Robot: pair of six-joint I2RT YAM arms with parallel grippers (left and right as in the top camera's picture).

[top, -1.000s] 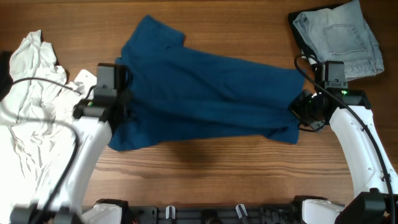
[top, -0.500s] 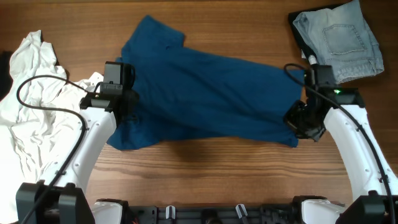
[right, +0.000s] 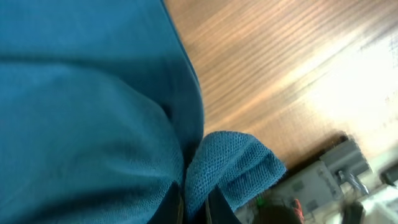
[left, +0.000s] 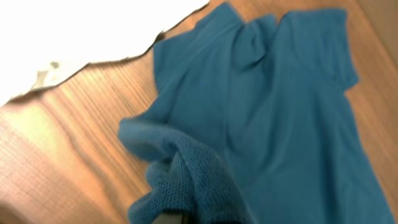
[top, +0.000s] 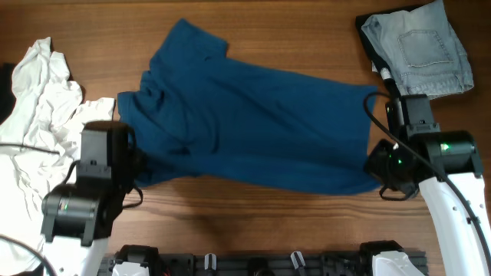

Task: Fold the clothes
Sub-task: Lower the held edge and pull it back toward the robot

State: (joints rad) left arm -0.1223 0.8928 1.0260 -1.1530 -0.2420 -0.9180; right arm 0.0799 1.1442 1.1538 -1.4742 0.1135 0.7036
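Support surface: wooden table (top: 253, 230), brown, grain running side to side.

Spread across the middle: deep-blue T-shirt (top: 253, 123), rumpled, one sleeve toward the far edge, bunched at its near left and near right corners.

At the left edge: white shirt (top: 38, 130), crumpled in a heap, just beside the blue fabric.

In the far right corner: pale denim jeans (top: 418, 50), folded, back pocket up, apart from the T-shirt.
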